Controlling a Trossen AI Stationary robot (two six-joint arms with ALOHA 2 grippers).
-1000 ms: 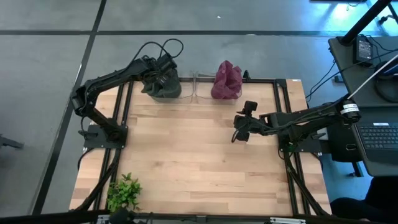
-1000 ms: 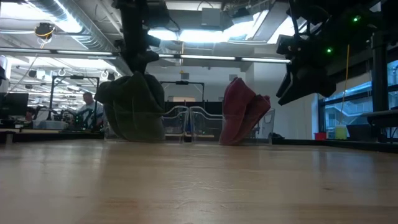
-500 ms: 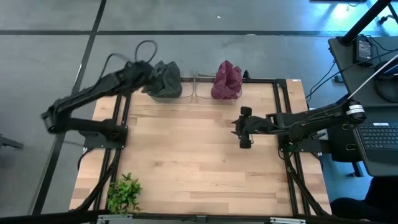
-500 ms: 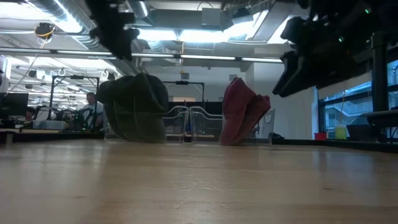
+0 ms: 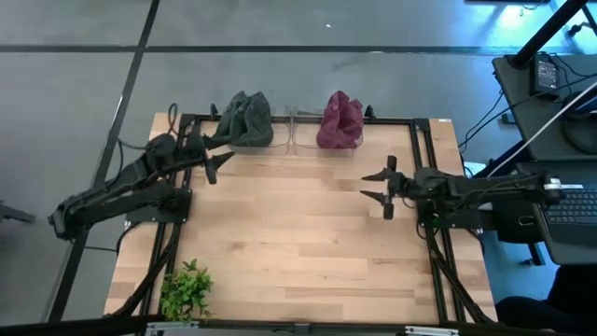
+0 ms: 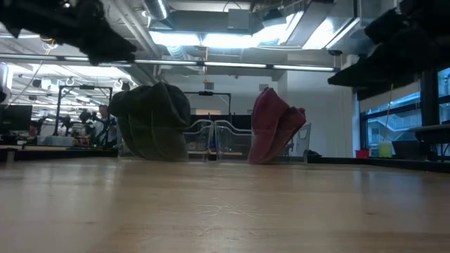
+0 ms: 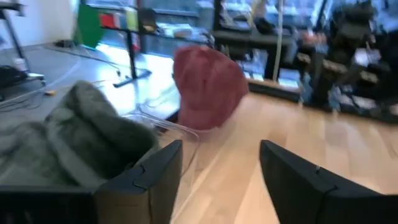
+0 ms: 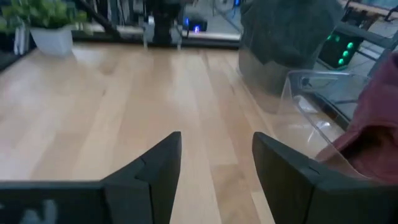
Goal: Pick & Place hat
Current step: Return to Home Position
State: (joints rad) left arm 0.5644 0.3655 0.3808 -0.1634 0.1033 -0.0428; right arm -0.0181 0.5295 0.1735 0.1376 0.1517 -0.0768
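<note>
1. Left gripper [image 5: 219, 164]: released, fingers spread with nothing between them. It hangs above the far left part of the tabletop [image 5: 298, 243], just near of the left bin and apart from it.
2. Right gripper [image 5: 368, 185]: released, fingers apart and empty. It is held above the right side of the tabletop, pointing toward the middle, well apart from both bins.
3. Dark caps [image 5: 244, 119]: I see a slumped heap sitting in the left bin [image 7: 163, 126] at the far edge of the tabletop, rising above the rim. I cannot tell how many caps make up the heap.
4. Red cap [image 5: 340, 119]: in the right bin [image 8: 309, 93] at the far edge, standing up above the clear wall.
5. Bins: two clear bins side by side, the left one just beside the right; I cannot tell whether their walls touch.
6. Plant [image 5: 187, 287]: a small green plant at the near left corner, well apart from the bins and both arms.
</note>
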